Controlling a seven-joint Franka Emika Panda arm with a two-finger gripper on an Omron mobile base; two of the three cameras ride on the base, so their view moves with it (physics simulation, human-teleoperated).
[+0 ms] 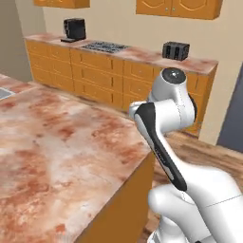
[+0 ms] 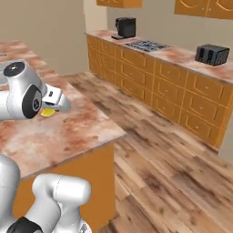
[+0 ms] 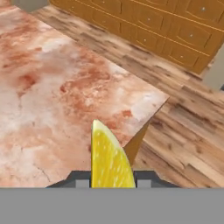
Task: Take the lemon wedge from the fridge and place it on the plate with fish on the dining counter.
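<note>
Clearly the gripper (image 3: pixel 112 181) was clamped on the lemon wedge (image 3: pixel 109 159), hovering over the dining counter (image 3: pixel 48 92) near its corner. Since its fingers pinched just the wedge's base, a swing might have slipped it loose.

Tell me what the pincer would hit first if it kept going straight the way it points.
Probably the dining counter: the pincer, shut on the lemon wedge, points down at its bare marbled top near the corner. Depth is unclear.
</note>
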